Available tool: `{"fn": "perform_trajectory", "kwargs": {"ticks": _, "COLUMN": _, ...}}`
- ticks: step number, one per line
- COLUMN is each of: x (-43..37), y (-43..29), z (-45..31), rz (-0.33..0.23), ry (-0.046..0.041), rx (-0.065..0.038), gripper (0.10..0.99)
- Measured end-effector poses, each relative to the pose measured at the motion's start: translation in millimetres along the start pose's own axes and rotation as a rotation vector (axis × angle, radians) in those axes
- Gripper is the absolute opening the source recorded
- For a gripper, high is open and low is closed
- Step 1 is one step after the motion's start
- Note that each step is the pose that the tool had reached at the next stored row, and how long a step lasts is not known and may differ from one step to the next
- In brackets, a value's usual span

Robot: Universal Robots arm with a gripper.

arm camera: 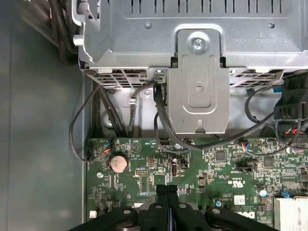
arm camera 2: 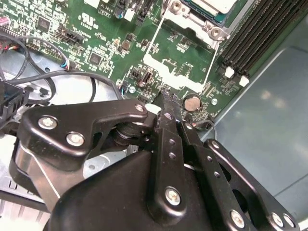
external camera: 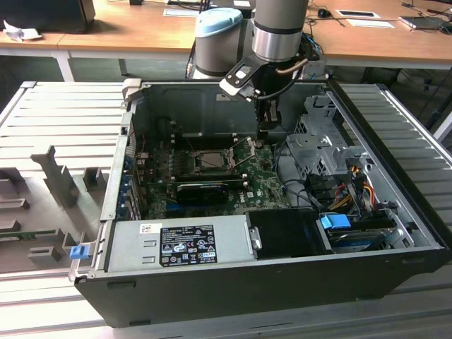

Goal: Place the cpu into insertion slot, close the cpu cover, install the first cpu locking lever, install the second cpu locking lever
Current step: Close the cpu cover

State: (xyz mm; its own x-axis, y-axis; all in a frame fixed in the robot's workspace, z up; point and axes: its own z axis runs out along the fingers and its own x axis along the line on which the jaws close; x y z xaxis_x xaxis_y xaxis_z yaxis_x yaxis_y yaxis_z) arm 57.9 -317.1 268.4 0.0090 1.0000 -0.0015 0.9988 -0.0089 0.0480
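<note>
Exterior view — hand [external camera: 263, 132] is hovering just beside insertion slot [external camera: 212, 159], fingers [arm camera: 160, 202] pressed together, pinching nothing — cpu [arm camera 2: 210, 4] is lying in it — judgement: levering is wanting closed tips, low and square.

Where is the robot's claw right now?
In the exterior view the gripper hangs inside the computer case, to the exterior view's right of the square socket; in the first wrist view it is over the green board near the round battery.

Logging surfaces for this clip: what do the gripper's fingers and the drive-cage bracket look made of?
The gripper fingers: black, slight sheen, coated metal or hard plastic perhaps, bright screws. The drive-cage bracket: bare grey sheet metal, dull sheen, stamped recess.
</note>
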Motion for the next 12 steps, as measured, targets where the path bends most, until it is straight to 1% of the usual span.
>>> {"fn": "perform_trajectory", "kwargs": {"ticks": 3, "x": -0.7, "y": -0.2, "z": 5.3, "rz": -0.001, "ry": -0.0002, "rx": 0.0, "gripper": 0.106}}
{"fn": "perform_trajectory", "kwargs": {"ticks": 5, "x": -0.7, "y": -0.2, "z": 11.3, "rz": -0.002, "ry": 0.0, "rx": 0.0, "gripper": 0.106}}
{"fn": "perform_trajectory", "kwargs": {"ticks": 8, "x": -0.6, "y": 3.4, "z": 13.5, "rz": -0.002, "ry": 0.0, "rx": 0.0, "gripper": 0.106}}
{"fn": "perform_trajectory", "kwargs": {"ticks": 12, "x": -0.6, "y": 3.2, "z": 20.6, "rz": -0.003, "ry": 0.0001, "rx": 0.0, "gripper": 0.106}}
